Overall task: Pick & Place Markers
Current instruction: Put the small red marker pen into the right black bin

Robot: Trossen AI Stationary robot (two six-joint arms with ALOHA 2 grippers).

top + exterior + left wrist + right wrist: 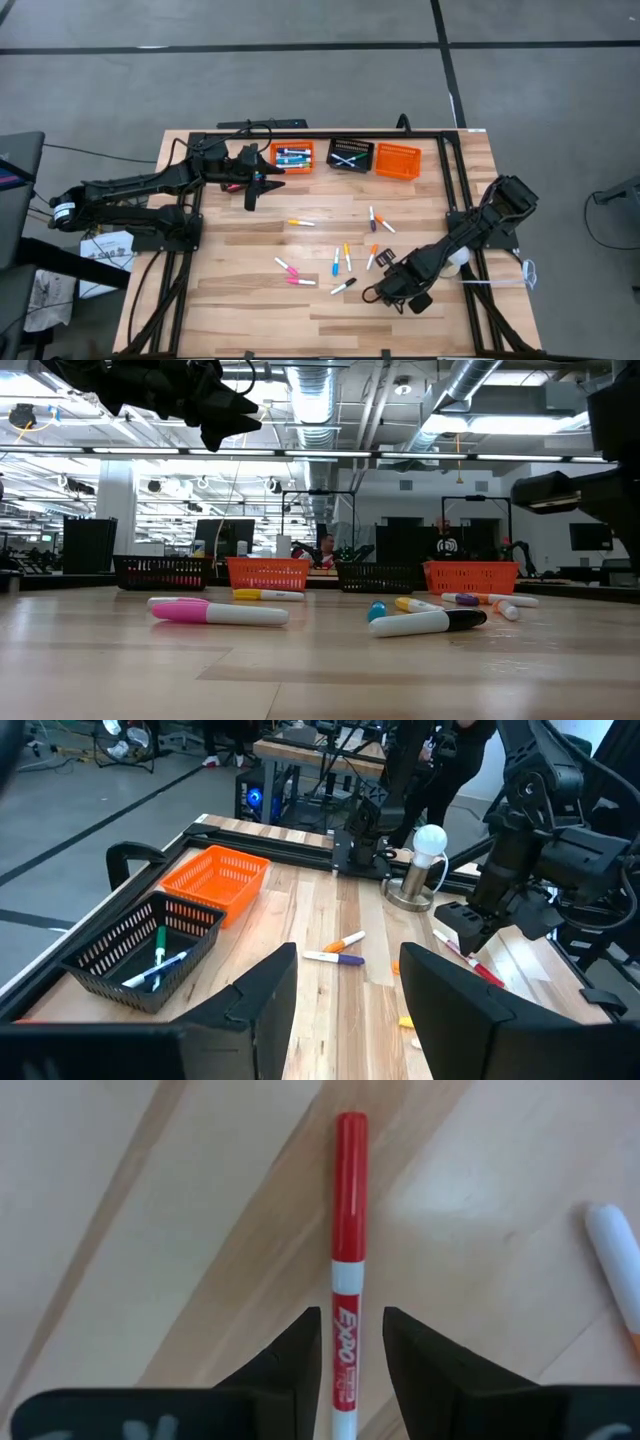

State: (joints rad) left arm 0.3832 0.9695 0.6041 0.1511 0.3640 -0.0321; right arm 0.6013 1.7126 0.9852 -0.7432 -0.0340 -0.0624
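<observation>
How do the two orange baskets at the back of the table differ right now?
The left orange basket holds several markers; the right orange basket looks empty. The left gripper hangs close to the left one; nothing is near the right one. A black basket sits between them. Both are slatted, orange and similar in size.

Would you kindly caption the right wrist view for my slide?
Right gripper straddles a red-capped marker lying on the wooden table.

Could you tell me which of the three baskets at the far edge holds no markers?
The right-hand orange basket; the left orange basket and the middle black basket each hold markers.
</observation>
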